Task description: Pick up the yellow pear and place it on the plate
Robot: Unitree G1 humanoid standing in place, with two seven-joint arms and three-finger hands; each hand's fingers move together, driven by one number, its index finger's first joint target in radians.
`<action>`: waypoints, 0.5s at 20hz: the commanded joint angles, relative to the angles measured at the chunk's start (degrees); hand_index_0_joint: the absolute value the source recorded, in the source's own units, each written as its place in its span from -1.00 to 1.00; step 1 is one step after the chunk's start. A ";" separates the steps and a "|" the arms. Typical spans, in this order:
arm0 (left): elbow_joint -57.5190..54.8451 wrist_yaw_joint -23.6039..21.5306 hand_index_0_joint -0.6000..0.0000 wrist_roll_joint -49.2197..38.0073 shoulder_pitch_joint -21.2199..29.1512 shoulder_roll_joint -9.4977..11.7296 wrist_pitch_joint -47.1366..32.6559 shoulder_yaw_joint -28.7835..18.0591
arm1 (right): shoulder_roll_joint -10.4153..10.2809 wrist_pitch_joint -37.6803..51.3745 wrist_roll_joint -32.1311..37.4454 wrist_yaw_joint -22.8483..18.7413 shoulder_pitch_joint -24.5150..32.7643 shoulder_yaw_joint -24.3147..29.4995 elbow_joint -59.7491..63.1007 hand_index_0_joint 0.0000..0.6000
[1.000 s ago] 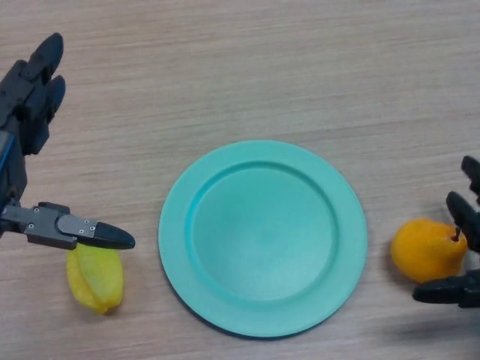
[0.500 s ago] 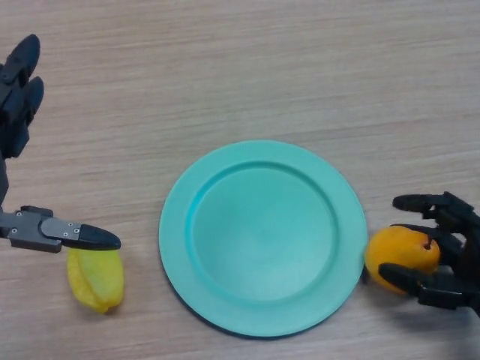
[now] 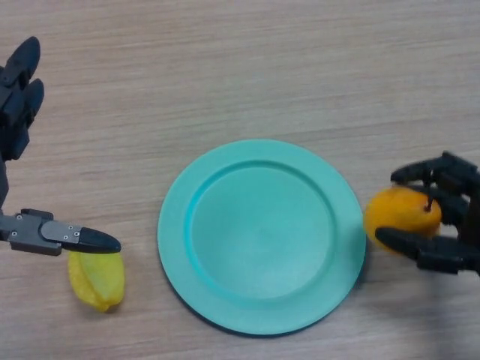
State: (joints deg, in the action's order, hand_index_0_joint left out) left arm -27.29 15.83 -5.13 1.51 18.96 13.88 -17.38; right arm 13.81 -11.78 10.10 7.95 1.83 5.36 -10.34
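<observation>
The pear (image 3: pixel 401 219) sat at the right edge of the plate (image 3: pixel 262 236), its orange-yellow skin just beside or slightly over the rim, stem toward the right. The right hand (image 3: pixel 442 217) was curled round it, fingers arched over the top and the thumb tucked under the near side, so the fruit was pinched between them. It looked like a light, firm thing with a smooth, rounded skin that could slip or roll out of a loose grip; I would judge the widest part of its belly the safest place to hold, as the hand seemed to have it. From there the bare middle of the plate lay close by to the left. On the far side of the plate, the left hand (image 3: pixel 22 150) hung over the desk (image 3: pixel 247 67) with its fingers spread and holding nothing, the thumb reaching out above a yellow star fruit (image 3: pixel 97 276) lying on the wood.
</observation>
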 commanded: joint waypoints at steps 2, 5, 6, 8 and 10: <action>-4.08 -1.42 1.00 -0.70 1.93 2.11 -6.16 -4.35 | -0.37 4.15 0.77 -2.53 3.44 -2.03 -5.36 1.00; -4.20 -0.18 1.00 -1.60 1.56 1.59 -8.59 -3.16 | -2.61 6.84 0.61 -4.96 4.71 -9.49 -2.98 1.00; -3.93 0.10 1.00 -1.23 1.39 1.49 -9.05 -3.00 | -2.73 7.18 1.08 -5.17 4.99 -10.70 -2.23 1.00; -4.09 0.57 1.00 -0.80 0.82 1.09 -9.29 -2.77 | -2.88 9.24 0.97 -6.45 6.11 -14.67 1.35 1.00; -4.99 1.02 1.00 -2.10 0.37 0.83 -7.63 -3.13 | -2.92 10.66 -2.39 -10.11 7.37 -18.66 5.69 1.00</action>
State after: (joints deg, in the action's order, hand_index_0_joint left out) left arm -28.81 16.74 -5.41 0.53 17.90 13.32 -16.86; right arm 10.48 -10.01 7.68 -2.44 7.27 -15.80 -0.88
